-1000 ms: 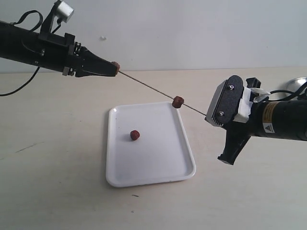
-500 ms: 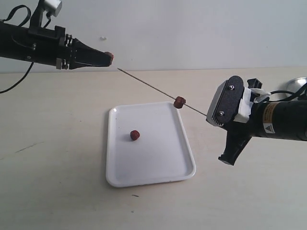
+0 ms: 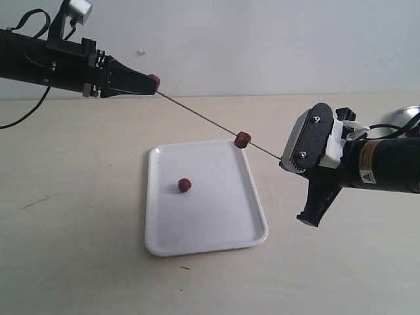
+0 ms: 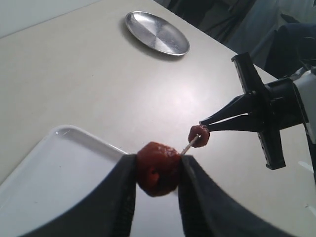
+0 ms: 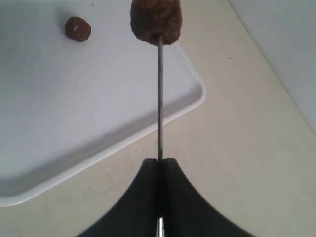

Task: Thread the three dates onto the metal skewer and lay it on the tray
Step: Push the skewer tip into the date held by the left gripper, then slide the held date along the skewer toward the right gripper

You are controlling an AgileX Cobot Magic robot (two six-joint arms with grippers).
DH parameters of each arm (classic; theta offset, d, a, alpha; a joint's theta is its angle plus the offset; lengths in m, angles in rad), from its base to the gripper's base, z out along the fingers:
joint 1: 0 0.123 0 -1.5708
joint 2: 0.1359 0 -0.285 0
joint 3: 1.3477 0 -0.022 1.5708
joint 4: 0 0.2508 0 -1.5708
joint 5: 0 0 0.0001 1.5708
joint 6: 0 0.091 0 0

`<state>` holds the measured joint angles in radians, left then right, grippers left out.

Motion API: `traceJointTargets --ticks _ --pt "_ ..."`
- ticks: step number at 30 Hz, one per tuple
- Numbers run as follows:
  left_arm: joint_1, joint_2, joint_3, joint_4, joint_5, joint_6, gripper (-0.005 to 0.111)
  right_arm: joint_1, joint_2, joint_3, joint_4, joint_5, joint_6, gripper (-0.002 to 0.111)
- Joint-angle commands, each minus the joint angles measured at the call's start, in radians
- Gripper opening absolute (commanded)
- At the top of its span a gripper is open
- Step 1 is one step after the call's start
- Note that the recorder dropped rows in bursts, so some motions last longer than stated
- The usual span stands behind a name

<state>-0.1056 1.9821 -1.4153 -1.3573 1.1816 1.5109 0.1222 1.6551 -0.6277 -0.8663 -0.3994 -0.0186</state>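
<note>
My left gripper [image 3: 153,81] [image 4: 159,162] is shut on one date [image 4: 157,173], held up at the far left. The free tip of the metal skewer [image 3: 203,118] [image 5: 160,98] meets this date. The thin rod slopes down to the right, where my right gripper [image 3: 283,159] [image 5: 160,162] is shut on its other end. A second date [image 3: 243,139] [image 4: 198,136] [image 5: 156,20] is threaded on the rod, above the far right corner of the tray. The third date [image 3: 185,186] [image 5: 78,28] lies loose on the white tray [image 3: 216,220] [image 5: 74,113].
A round silver dish [image 3: 408,117] [image 4: 157,33] sits on the beige table at the far right edge, behind my right arm. A pale wall closes off the back of the table.
Half a second ago my left gripper had lifted up and left, off the skewer tip, with its date. It is now back at the tip. The right gripper and skewer have barely moved.
</note>
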Motion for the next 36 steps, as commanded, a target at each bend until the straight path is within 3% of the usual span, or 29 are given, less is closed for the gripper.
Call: traceJointTargets --ticks 1,29,36 --pt "-0.011 -0.004 -0.006 0.003 -0.007 0.004 0.030 0.000 0.000 0.000 -0.008 -0.017 0.013 0.000" --pt "-0.003 -0.004 -0.006 0.069 -0.005 -0.022 0.030 0.000 -0.002 0.000 -0.003 0.003 0.013 0.000" --pt "0.026 -0.004 -0.006 0.084 0.036 -0.022 0.030 0.000 -0.002 0.000 -0.003 0.007 0.013 0.000"
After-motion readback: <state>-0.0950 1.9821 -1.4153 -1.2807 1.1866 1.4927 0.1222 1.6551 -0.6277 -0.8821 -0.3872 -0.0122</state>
